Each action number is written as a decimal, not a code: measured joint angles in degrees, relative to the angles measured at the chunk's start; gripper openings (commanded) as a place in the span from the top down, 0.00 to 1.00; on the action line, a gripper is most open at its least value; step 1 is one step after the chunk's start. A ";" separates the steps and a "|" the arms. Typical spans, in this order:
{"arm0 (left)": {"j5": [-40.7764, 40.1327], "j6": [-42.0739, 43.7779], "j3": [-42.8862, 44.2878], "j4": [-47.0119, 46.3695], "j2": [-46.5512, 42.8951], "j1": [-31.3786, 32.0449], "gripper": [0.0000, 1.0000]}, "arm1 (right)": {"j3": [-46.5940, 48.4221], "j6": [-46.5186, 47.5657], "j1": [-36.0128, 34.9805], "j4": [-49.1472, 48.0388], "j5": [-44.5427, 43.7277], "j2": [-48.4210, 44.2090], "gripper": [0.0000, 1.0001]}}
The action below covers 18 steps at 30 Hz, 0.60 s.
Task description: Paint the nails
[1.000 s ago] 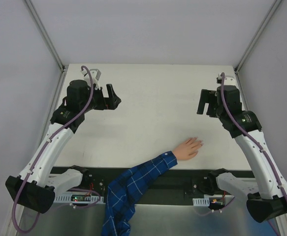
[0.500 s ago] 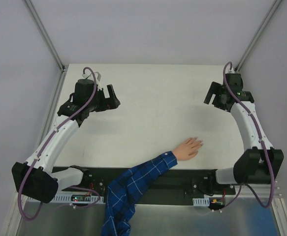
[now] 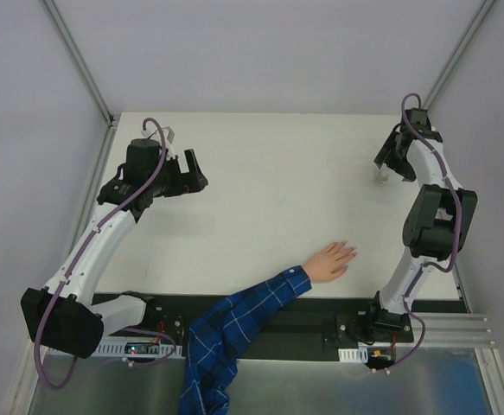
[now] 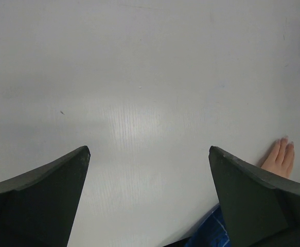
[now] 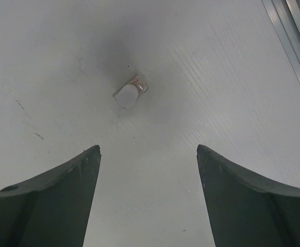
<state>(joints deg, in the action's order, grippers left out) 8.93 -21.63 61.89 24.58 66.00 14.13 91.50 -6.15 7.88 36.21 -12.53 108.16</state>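
2 end effectors, left [image 3: 193,171] and right [image 3: 388,161], both spread open, right above small, possibly glass bottle [image 5: 129,93], hand [image 3: 330,261] well apart.

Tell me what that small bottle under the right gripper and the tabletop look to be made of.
Small bottle: seemingly clear glass or plastic with a white cap, judging by its see-through, faintly tinted rim; too small to be sure. Table: matte white board, possibly plastic or laminate, with fine parallel ribbing, soft glare and a few dark scuffs.
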 measured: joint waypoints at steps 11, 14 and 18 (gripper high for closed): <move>4.31 0.00 0.00 0.20 0.50 0.00 0.01 | 3.32 0.15 -0.02 -0.85 -0.55 4.33 0.45; 4.72 0.00 0.00 0.20 0.55 0.00 0.01 | 3.32 0.35 -0.02 -1.27 -0.70 5.07 0.48; 5.86 0.00 0.00 0.20 0.79 -0.33 0.01 | 3.65 0.48 -0.04 -1.70 -0.70 6.32 0.54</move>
<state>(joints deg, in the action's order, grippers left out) 14.79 -21.63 61.89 24.77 66.78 13.80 95.15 -5.67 7.84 34.50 -13.23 114.48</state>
